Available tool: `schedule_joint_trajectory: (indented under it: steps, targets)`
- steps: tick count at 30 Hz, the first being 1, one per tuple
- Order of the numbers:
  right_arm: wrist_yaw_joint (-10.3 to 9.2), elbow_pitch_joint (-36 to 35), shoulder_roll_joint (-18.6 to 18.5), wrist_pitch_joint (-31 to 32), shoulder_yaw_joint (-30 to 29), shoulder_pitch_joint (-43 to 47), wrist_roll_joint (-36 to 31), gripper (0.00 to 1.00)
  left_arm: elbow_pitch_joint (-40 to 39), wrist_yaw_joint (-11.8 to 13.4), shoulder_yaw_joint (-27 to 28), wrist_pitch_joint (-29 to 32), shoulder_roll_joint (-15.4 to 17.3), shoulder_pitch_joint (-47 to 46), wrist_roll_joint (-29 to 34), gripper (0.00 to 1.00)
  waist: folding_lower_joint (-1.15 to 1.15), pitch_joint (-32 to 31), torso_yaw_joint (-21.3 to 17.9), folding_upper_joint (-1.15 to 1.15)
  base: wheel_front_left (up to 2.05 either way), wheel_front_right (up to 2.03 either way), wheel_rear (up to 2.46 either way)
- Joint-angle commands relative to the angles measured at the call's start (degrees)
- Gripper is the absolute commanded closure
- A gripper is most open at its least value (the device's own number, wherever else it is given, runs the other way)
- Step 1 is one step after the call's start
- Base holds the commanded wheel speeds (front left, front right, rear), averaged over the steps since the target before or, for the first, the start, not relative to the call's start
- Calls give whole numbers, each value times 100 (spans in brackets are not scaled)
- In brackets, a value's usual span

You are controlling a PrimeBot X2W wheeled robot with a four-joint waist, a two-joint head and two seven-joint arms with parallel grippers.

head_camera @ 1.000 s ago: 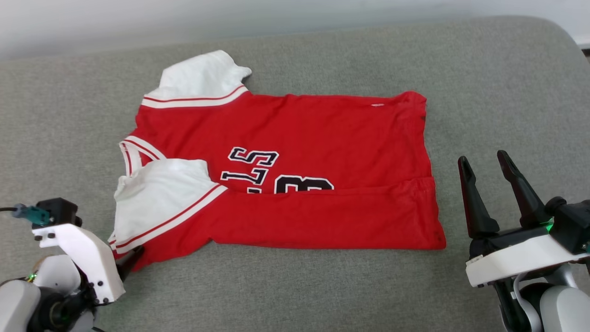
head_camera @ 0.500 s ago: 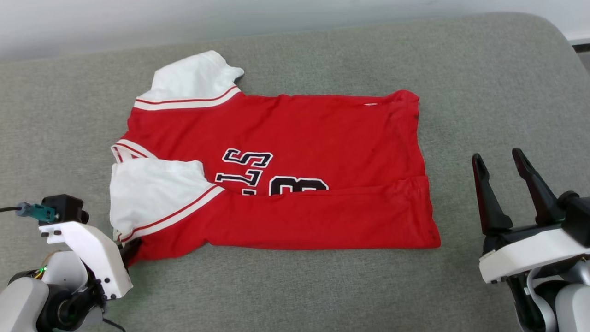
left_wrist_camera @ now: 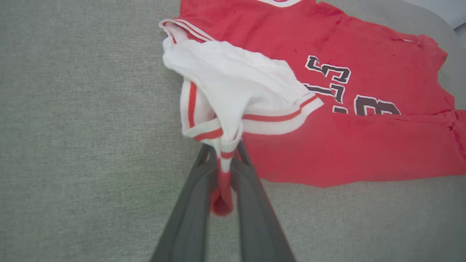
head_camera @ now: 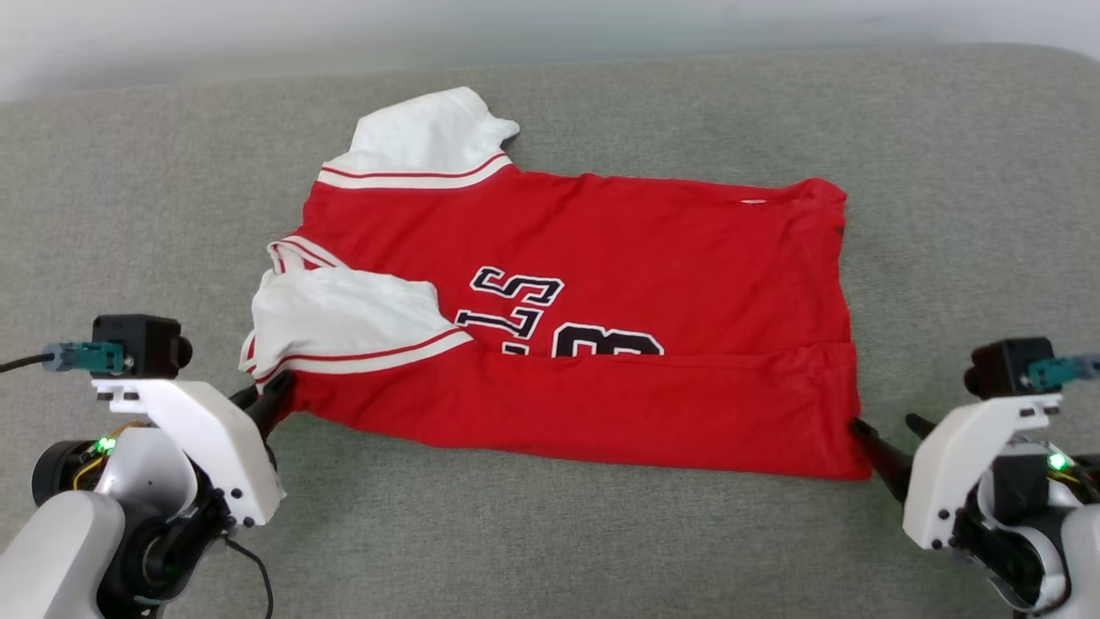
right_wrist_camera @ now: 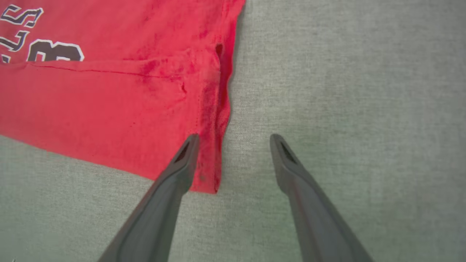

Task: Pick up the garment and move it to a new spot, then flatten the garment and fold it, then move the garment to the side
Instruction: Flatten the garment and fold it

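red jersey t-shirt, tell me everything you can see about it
The red jersey T-shirt looks like soft knit, with white short sleeves, red-and-white striped trim and black white-outlined print. It lies mostly flat on the grey cushion, collar toward the robot's left, its near edge folded over the print's lower part. The left gripper pinches the near sleeve's bunched trim; the open right gripper straddles the near hem corner.
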Motion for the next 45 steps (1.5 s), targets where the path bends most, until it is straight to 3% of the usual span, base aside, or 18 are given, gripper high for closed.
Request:
schedule_joint_trajectory:
  steps: [1,8,10,11,24,34,40,44,45]
  targets:
    - [-2,180,-14,115,129,-211,114,0,-91,33,-32,-18,-28,-94,60,100,0,120,104,0,0,0,0]
    - [-2,878,64,365,536,-567,329,0,-131,22,-132,-44,-117,-176,112,100,0,271,225,0,0,0,0]
    - [-1,1205,122,485,719,-614,416,72,-73,-20,-154,-68,-150,-182,82,100,0,295,254,0,0,0,0]
    - [0,1279,154,489,763,-632,473,100,-51,-32,-153,-74,-175,-177,45,100,0,296,259,0,0,0,0]
    - [-1,1072,-262,53,975,-936,618,100,179,13,-21,-567,-453,74,-42,100,0,-87,280,0,0,0,0]
    - [-1,678,-468,16,1075,-408,768,100,97,254,85,-900,-604,944,-187,100,0,-859,364,0,0,0,0]
    - [-2,645,-549,220,855,56,838,100,45,405,50,-763,-581,1582,-374,100,0,-1089,408,0,0,0,0]
    - [-2,823,-486,276,754,312,794,100,295,367,-82,-642,-755,1731,-536,100,0,-1095,423,0,0,0,0]
    - [-2,880,-451,198,735,345,796,88,404,358,-84,-684,-809,1690,-543,99,0,-1081,427,0,0,0,0]
